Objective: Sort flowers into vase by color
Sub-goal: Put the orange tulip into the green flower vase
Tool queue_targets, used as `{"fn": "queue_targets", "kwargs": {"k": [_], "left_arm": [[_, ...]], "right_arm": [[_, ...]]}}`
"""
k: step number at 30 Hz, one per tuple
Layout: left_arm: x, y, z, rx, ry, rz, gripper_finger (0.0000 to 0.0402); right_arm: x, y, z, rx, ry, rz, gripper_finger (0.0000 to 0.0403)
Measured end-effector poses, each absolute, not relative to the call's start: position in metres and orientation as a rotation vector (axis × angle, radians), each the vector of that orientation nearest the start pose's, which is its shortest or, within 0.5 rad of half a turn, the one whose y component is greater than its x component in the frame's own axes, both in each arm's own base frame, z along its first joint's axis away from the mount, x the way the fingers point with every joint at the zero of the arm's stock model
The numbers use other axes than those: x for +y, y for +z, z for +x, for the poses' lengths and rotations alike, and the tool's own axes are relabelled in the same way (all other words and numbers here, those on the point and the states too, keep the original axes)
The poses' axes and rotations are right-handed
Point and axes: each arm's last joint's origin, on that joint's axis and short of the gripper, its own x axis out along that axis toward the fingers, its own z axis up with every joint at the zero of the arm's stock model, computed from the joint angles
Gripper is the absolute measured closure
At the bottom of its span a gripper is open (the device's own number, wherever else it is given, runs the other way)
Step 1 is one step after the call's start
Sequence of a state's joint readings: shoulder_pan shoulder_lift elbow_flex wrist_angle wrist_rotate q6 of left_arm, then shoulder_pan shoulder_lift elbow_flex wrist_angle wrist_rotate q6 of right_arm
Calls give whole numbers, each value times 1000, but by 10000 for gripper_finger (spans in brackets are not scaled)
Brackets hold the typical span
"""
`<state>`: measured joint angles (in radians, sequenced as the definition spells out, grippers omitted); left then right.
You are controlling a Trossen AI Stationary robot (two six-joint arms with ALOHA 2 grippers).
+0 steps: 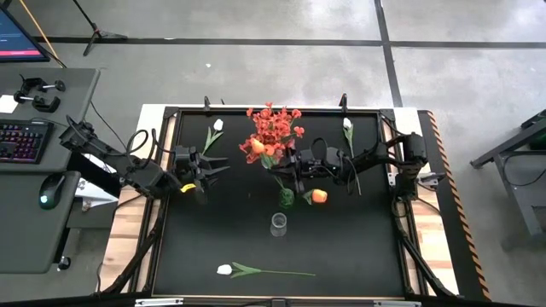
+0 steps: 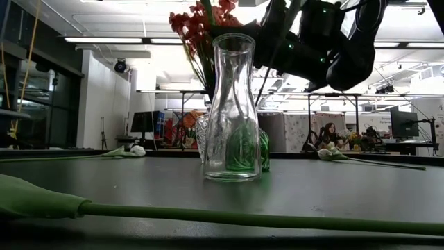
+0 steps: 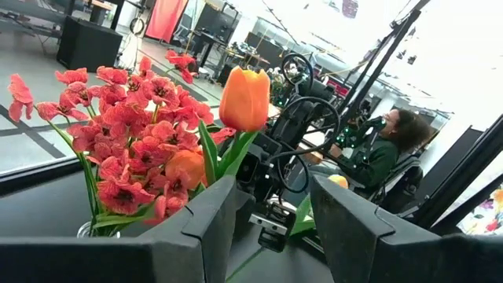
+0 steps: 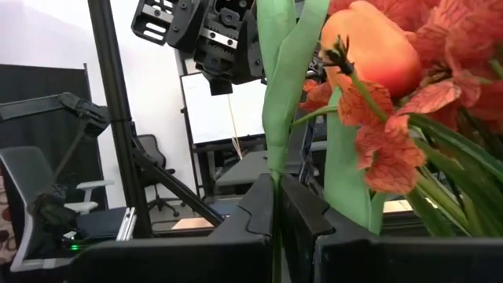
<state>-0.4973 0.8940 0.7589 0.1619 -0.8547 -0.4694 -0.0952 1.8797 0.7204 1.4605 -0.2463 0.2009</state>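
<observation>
The right arm reaches from the right side of the black matte desk toward its middle, bent low. Its right tool is clenched on the thin green stalk of an orange tulip, and the two dark fingers press together with the stalk between them. This stalk stands upright, with long smooth leaves, just beside the bunch of bushy red blossom sprays. Another orange tulip with a smooth round head shows under the right arm in the high view; whether it touches the desk I cannot tell.

The left arm stretches from the left side, low over the desk. Its left tool is released, the fingers standing apart with nothing between them, and it points toward the red sprays and the right arm.

The red sprays have thin, veined, papery petals. Orange tulips stand among them. In front of them stands a small green glass vase, and nearer the front an empty clear glass vase with a narrow neck.

Three white tulips with long green stalks lie flat on the desk: one at the front edge, one at the back left, one at the back right.

Around the desk is a grey concrete floor. To the left stands a grey side desk with a keyboard and a mouse. In the room behind, a person sits.
</observation>
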Motion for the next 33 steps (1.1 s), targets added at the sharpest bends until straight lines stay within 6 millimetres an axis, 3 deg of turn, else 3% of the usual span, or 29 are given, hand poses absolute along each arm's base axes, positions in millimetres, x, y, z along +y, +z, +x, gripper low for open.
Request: {"fn": "queue_targets", "kwargs": {"k": [20, 33], "left_arm": [[-73, 338, 179, -100, 347, -477, 250], [-73, 337, 179, -98, 346, -475, 250]], "right_arm": [[-23, 180, 344, -241, 265, 174, 403], [-25, 174, 346, -177, 200, 155, 403]]}}
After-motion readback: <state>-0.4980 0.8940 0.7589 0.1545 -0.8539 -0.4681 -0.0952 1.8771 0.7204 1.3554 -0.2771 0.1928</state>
